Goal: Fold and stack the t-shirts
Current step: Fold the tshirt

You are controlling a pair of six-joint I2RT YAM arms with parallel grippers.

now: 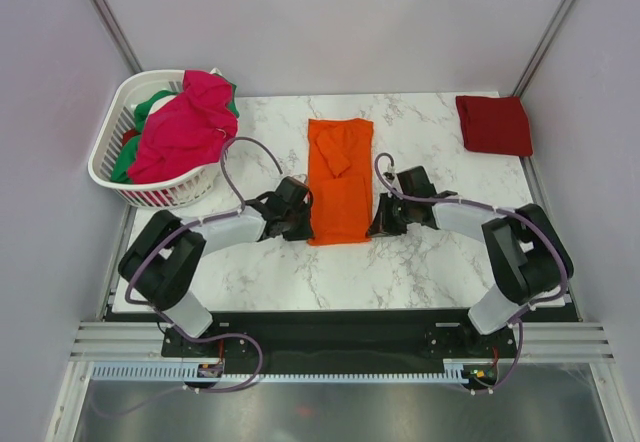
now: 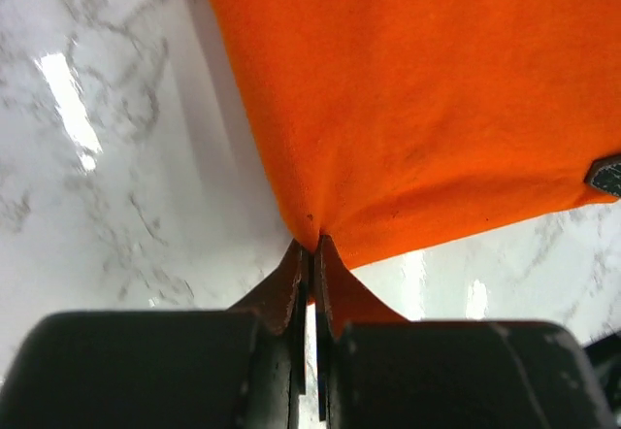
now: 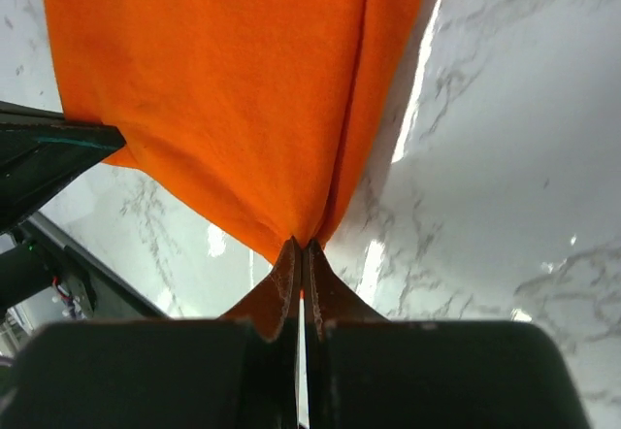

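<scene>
An orange t-shirt (image 1: pixel 340 177) lies folded into a long strip in the middle of the marble table (image 1: pixel 430 262). My left gripper (image 1: pixel 303 224) is shut on its near left corner, and the left wrist view shows the cloth (image 2: pixel 417 109) pinched at the fingertips (image 2: pixel 312 245). My right gripper (image 1: pixel 378 224) is shut on the near right corner, the orange cloth (image 3: pixel 243 89) bunching into its tips (image 3: pixel 301 247). A dark red t-shirt (image 1: pixel 494 124) lies folded at the far right. A magenta-pink t-shirt (image 1: pixel 185 127) and a green one (image 1: pixel 150 107) are heaped in the basket.
The white slatted basket (image 1: pixel 112 167) stands at the far left corner of the table. Grey walls close in on both sides and behind. The arms' bases sit on the black rail (image 1: pixel 330 337) at the near edge.
</scene>
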